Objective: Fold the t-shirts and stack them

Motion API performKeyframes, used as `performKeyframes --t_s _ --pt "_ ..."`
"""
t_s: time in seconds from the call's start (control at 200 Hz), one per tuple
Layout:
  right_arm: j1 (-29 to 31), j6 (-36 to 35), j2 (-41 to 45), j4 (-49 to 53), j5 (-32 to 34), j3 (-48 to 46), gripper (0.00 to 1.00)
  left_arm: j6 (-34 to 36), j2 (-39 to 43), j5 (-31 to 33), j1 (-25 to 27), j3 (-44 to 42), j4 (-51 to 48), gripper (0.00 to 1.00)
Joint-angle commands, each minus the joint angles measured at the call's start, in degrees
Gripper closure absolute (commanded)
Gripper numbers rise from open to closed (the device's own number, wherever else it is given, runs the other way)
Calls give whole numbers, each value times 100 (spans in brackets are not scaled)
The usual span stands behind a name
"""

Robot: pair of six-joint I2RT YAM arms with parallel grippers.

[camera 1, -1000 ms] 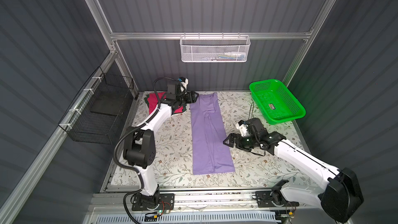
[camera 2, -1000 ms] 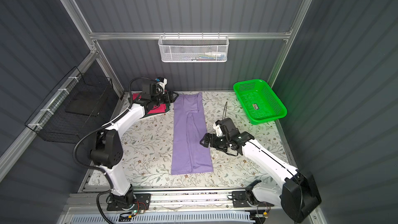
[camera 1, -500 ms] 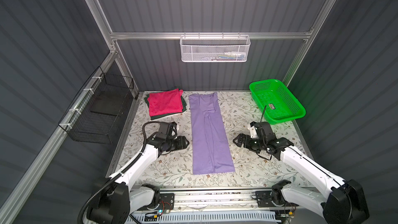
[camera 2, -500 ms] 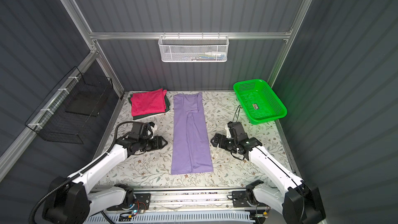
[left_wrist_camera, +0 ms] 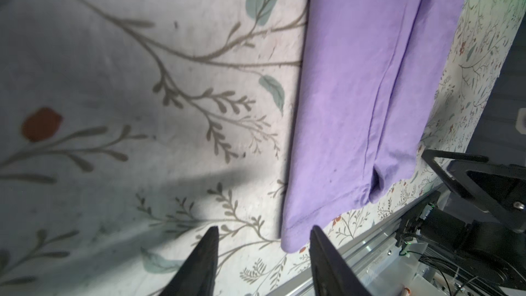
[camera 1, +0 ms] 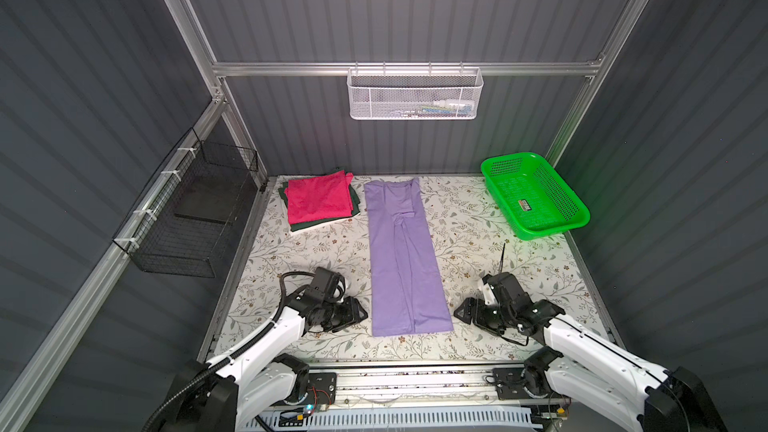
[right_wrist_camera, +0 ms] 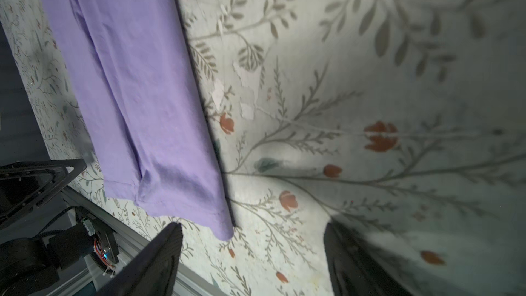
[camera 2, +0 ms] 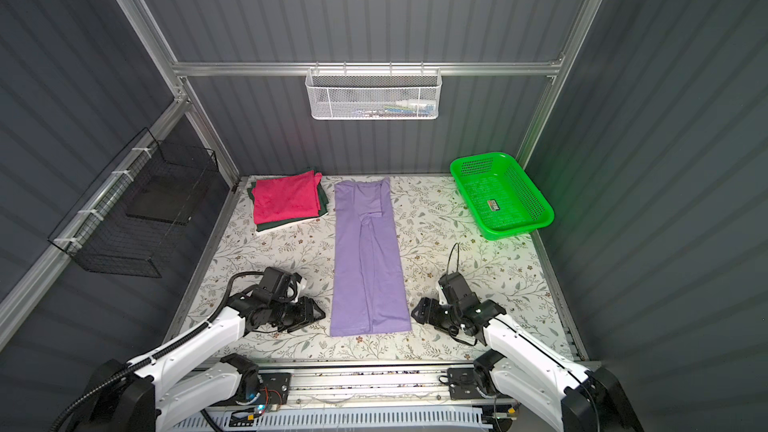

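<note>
Both arms pulled back to the front edge of the table (camera 1: pixel 478 222): left gripper (camera 1: pixel 360 314) and right gripper (camera 1: pixel 458 312) open, empty, flanking the lavender tee (camera 1: pixel 405 259) (long strip, mid-table). Looks soft, limp, light; best pinched at its 2 front corners.

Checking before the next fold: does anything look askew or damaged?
The floral table cover has pale flaked patches beside the lavender t-shirt, like worn print. The magenta t-shirt sits skewed on the dark green t-shirt, which shows along its edges.
</note>
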State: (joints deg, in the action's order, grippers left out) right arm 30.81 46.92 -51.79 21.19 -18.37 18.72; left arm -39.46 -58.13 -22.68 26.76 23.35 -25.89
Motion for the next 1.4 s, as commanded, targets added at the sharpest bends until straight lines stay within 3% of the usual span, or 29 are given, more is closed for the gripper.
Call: performKeyframes --t_s 0.0,0.32,0.63,0.955,1.396 --pt "350 454 -15 -54 -27 -233 21 -306 245 -370 74 -292 -225 51" --pt "901 840 -560 -871 -208 -385 37 -634 402 -411 197 -662 41 54" --pt "975 815 -895 -933 -299 -371 50 -1110 -283 -14 788 -736 810 59" --pt "1007 898 -622 -757 -150 -409 55 -1099 -738 -102 952 -771 1027 66" --pt "1007 828 -894 -856 -149 -316 59 -1090 -913 -109 1059 -845 1062 79"
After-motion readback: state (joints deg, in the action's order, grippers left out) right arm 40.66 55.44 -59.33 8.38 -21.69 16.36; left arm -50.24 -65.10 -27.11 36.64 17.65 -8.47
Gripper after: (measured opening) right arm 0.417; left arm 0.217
